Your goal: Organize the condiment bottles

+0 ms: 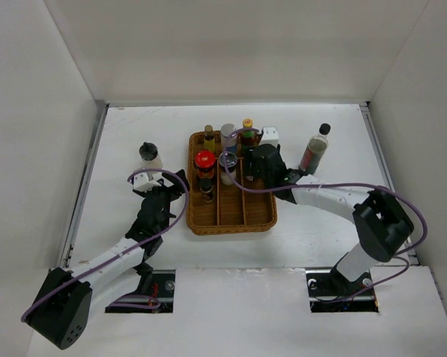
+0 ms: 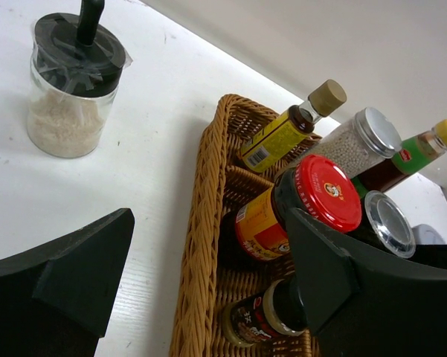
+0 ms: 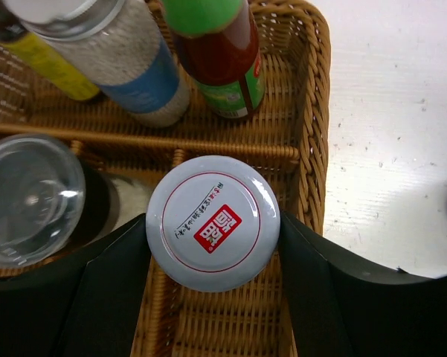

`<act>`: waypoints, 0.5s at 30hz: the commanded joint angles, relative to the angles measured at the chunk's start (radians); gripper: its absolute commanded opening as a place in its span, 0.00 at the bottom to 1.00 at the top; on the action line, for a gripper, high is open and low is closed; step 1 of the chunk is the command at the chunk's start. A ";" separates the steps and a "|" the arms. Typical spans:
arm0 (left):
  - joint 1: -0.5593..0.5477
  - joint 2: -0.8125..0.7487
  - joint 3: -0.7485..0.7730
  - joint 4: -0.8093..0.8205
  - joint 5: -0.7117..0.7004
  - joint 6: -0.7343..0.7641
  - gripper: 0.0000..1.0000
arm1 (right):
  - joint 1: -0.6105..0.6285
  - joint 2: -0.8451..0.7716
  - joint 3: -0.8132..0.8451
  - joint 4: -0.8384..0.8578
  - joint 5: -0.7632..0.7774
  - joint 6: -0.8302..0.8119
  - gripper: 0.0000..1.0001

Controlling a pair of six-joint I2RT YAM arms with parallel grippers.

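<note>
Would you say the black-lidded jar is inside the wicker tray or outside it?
Outside: the black-lidded jar stands on the table, left of the wicker tray.

Bottles in tray; shaker jar left, sauce bottle right of tray.

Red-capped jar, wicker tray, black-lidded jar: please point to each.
Red-capped jar [image 2: 327, 192], left wrist view, lid centre.
Wicker tray [image 2: 201, 223], left wrist view, left wall.
Black-lidded jar [image 2: 67, 63], left wrist view, lid.

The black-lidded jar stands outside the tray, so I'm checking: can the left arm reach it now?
Probably yes. The black-lidded jar stands alone on the table, just ahead of the open, empty left gripper, nothing between them; the wicker tray lies to its right.
</note>
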 commanded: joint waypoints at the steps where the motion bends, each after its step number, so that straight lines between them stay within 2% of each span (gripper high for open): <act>1: 0.006 -0.017 -0.007 0.034 -0.002 -0.011 0.83 | -0.019 0.013 0.080 0.188 0.004 -0.005 0.56; 6: 0.007 -0.008 -0.004 0.034 0.001 -0.010 0.83 | -0.024 0.065 0.066 0.211 0.027 0.002 0.61; 11: 0.009 -0.008 -0.001 0.033 -0.013 0.004 0.82 | -0.021 0.067 0.046 0.230 0.042 0.007 0.80; 15: 0.015 -0.010 0.007 0.023 -0.054 0.022 0.82 | -0.021 -0.019 0.009 0.228 0.036 0.010 0.92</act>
